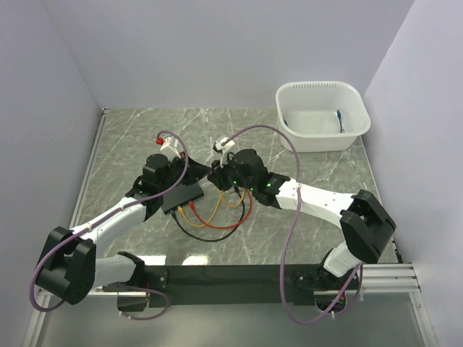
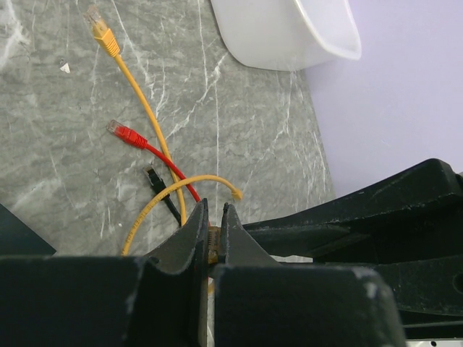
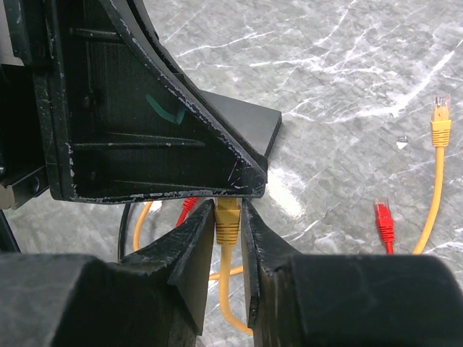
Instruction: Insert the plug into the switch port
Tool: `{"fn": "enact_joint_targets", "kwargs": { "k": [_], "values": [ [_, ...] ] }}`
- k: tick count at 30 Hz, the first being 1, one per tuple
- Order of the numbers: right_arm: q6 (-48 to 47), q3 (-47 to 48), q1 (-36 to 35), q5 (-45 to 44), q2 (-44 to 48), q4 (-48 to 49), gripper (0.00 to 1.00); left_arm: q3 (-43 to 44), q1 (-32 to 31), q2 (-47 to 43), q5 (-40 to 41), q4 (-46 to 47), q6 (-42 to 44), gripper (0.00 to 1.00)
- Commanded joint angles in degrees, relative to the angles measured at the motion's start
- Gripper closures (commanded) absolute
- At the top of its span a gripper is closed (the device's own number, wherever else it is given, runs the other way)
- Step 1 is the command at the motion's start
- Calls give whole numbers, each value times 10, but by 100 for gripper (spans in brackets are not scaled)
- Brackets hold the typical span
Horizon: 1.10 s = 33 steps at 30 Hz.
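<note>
The right gripper (image 3: 228, 210) has its jaws pinching the yellow plug (image 3: 228, 221), low in the middle of its wrist view. It is held well higher than the flat black switch box (image 3: 244, 121) lying on the table (image 1: 137, 137). I can't make out the port itself. The left gripper (image 2: 215, 211) has its jaws drawn almost together. A loose red plug (image 3: 383, 217) lies to the right.

Bright, even light from overhead, shadows faint and soft. White glare sits on the table (image 3: 293, 196). Close foreground in both wrist views blurs.
</note>
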<state>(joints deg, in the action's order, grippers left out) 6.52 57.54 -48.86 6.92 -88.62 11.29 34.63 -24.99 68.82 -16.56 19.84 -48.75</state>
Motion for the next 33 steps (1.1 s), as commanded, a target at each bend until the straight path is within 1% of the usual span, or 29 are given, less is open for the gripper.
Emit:
{"fn": "enact_joint_targets", "kwargs": {
  "k": [1, 17, 22, 26, 33],
  "values": [
    [1, 12, 3, -9, 7, 15, 71, 16, -1, -18, 9, 10, 10, 100],
    [2, 6, 4, -9, 12, 11, 70, 16, -1, -23, 22, 1, 16, 99],
    [3, -1, 4, -6, 17, 17, 65, 18, -1, -23, 23, -2, 19, 99],
    [2, 2, 4, -6, 14, 12, 65, 17, 0, -24, 23, -1, 18, 99],
    [3, 5, 5, -4, 8, 11, 68, 18, -1, -24, 25, -1, 19, 99]
  ]
}}
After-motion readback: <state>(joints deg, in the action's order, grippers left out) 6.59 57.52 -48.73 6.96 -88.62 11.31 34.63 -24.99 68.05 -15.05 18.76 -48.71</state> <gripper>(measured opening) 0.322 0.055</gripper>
